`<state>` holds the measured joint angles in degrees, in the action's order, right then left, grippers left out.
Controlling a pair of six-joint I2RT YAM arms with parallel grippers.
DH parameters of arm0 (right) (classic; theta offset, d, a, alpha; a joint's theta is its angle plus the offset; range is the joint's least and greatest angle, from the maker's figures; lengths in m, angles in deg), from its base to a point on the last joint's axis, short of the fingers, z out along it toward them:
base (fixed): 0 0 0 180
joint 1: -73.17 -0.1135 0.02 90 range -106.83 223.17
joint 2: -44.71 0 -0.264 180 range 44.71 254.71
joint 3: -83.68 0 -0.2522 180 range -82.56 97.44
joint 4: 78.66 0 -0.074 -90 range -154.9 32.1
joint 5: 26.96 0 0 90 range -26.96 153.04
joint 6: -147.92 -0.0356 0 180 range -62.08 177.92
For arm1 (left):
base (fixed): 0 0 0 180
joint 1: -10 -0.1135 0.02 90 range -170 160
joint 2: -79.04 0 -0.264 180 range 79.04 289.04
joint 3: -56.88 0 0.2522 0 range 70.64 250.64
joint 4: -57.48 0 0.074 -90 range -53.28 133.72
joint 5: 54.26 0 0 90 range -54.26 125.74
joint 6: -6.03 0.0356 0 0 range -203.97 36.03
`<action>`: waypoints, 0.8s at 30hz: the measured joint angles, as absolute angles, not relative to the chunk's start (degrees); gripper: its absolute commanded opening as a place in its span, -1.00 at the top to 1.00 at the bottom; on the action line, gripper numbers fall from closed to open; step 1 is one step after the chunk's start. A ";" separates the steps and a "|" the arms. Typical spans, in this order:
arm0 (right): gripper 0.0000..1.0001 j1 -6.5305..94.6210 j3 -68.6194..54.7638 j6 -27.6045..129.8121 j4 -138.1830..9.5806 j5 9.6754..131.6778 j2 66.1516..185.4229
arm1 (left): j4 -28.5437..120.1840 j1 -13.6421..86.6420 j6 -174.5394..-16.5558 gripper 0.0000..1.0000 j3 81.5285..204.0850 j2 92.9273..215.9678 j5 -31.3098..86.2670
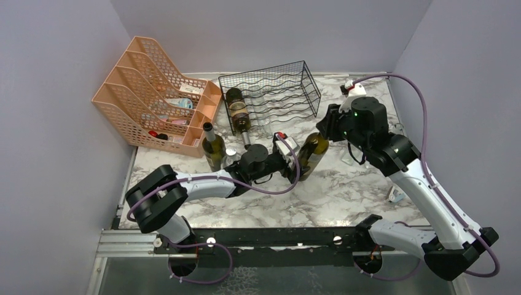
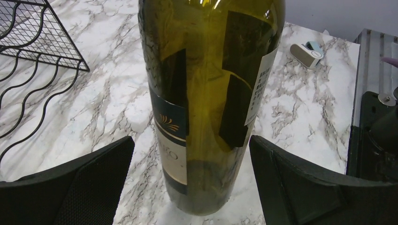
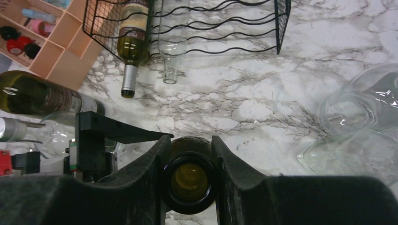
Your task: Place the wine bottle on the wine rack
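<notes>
One bottle at issue: the wine bottle (image 1: 312,155), green glass with a label, stands base-down on the marble surface (image 1: 344,184), mid-way between the two arms.
Long axis: near vertical, mouth up. The top view hints at a lean toward the right arm; I cannot settle that from these views.
Right claw (image 1: 327,128): above the bottle, clamped on the neck just below the open mouth. In the right wrist view both fingers (image 3: 159,154) press against the glass.
Left claw (image 1: 293,161): level with the bottle's body, spread wide. In the left wrist view its pads (image 2: 89,183) stand either side of the body with bare surface showing between pad and glass, so apart and not touching.
Nearer arm: both are at the bottle; only the right one holds it.
Wine rack (image 1: 270,98): black wire, behind the bottle and a little to the left, well apart from it, open front facing the arms.
Rack contents: a dark bottle (image 1: 238,112) lies in the leftmost wave, neck toward the arms; a clear bottle (image 3: 171,42) lies just beside it. Waves to the right look free.
Key relation (judgement): the rack's slots run horizontally and front to back, while the held bottle stands upright. It must be tipped onto its side and lined up with a free wave before going in.
Risk (judgement): a neck-only grip may let the heavy body swing; the left claw looks placed to take the body.
</notes>
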<state>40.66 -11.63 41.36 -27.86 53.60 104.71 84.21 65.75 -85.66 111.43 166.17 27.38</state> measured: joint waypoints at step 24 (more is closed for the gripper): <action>0.98 40.66 -9.70 39.98 -28.54 61.39 101.61 | 94.11 65.75 -84.85 -0.98 111.28 168.47 24.54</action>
<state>40.66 -9.70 39.98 -28.54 61.39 101.61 94.11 65.75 -84.85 111.28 168.47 24.54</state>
